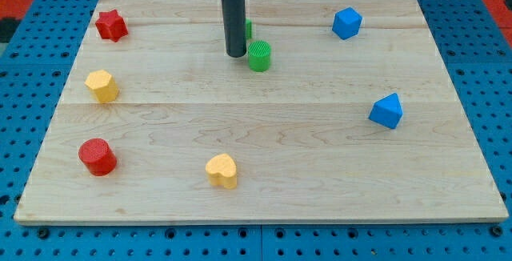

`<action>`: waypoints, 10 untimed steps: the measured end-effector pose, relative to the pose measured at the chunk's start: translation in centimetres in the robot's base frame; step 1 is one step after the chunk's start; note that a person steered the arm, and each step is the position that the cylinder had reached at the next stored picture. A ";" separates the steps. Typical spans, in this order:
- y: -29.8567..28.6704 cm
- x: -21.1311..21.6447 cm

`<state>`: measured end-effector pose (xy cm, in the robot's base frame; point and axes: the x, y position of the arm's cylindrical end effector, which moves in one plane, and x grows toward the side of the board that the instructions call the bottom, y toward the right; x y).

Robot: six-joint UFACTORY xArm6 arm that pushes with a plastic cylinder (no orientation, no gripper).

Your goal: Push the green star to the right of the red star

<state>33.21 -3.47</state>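
Observation:
The red star [111,26] lies at the board's top left corner. A sliver of a green block [249,29] shows just right of my rod at the top middle; the rod hides most of it, so I cannot tell its shape. My tip [235,55] rests on the board just below that sliver, far to the right of the red star. A green cylinder [259,56] stands right next to my tip on its right side; whether they touch cannot be told.
A yellow block [102,86] and a red cylinder [97,156] sit on the view's left. A yellow heart-like block [222,170] is at the bottom middle. Two blue blocks, one [346,22] above the other [387,110], are on the right. The wooden board [320,173] lies on a blue pegboard.

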 end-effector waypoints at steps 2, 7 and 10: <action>0.0 -1.0; 6.0 -8.2; 1.9 -4.0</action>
<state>29.24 -1.60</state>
